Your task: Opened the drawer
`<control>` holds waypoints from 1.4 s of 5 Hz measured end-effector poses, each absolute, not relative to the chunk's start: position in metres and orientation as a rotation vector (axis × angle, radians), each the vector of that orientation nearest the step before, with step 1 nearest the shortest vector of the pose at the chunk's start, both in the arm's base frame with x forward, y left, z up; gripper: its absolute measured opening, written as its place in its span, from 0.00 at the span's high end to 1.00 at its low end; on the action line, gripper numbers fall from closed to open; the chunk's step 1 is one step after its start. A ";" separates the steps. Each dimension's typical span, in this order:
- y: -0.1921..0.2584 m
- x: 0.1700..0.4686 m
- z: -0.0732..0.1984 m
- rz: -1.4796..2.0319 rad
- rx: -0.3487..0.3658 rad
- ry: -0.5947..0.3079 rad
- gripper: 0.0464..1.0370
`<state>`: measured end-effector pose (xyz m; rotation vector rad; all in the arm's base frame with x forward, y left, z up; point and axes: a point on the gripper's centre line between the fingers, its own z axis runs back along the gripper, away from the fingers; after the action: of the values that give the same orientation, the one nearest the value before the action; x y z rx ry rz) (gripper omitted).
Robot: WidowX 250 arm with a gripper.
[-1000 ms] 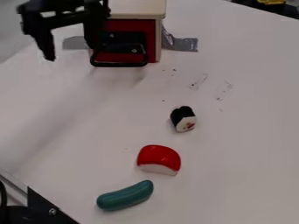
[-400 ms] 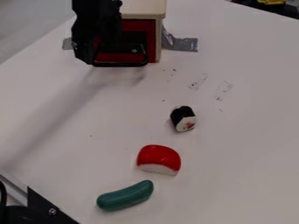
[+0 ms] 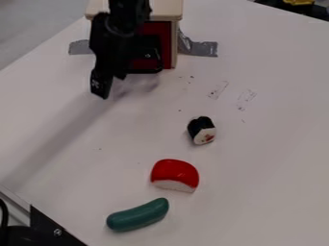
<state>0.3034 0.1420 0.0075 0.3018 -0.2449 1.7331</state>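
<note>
Item: sushi roll [image 3: 202,130], mid-counter [image 3: 257,158]; we judge an overlong pull could strike it. Item: end effector [image 3: 110,84], tips parted, grasping nothing we can see; contact uncertain. Item: handle [image 3: 146,72], beside it; an off-centre hook could slip. Item: drawer [image 3: 166,42], apparently closed, near the counter's far-left edge.

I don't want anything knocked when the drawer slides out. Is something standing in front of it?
Yes, the gripper hangs before the red drawer, at its left in the picture. The nearest toy, the sushi roll, lies farther forward, toward the right.
</note>
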 end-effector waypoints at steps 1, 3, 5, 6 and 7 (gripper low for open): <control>0.150 0.310 0.000 1.753 0.332 -0.290 0.08; 0.149 0.304 -0.003 1.713 0.349 -0.327 0.65; 0.133 0.269 0.004 1.676 0.305 -0.266 0.72; 0.126 0.238 0.008 1.638 0.319 -0.259 0.72; 0.120 0.216 0.008 1.635 0.323 -0.261 0.72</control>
<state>0.2155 0.1197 0.0081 0.3226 -0.2607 1.6349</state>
